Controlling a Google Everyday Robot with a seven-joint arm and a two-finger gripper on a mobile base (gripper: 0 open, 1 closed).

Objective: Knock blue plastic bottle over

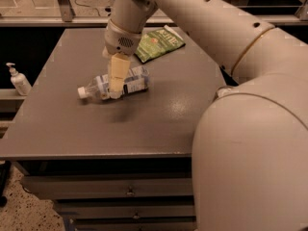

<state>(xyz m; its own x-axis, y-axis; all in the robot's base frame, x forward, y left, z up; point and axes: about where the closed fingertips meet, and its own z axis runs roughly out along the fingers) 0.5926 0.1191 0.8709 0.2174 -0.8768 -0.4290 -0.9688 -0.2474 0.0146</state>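
Observation:
The blue plastic bottle [132, 83] lies on its side on the grey table [159, 119], left of centre. It is clear with a blue-and-white label, and its white cap [82, 92] points left. My gripper [115, 89] hangs at a tilt over the bottle's middle, its cream fingers [117, 73] in front of the bottle and hiding part of the label. The arm reaches in from the upper right.
A green snack bag [159, 43] lies at the back of the table. A small white pump bottle [18, 80] stands on a ledge to the left, off the table. Drawers [120, 191] are under the tabletop. My arm's large body fills the right side.

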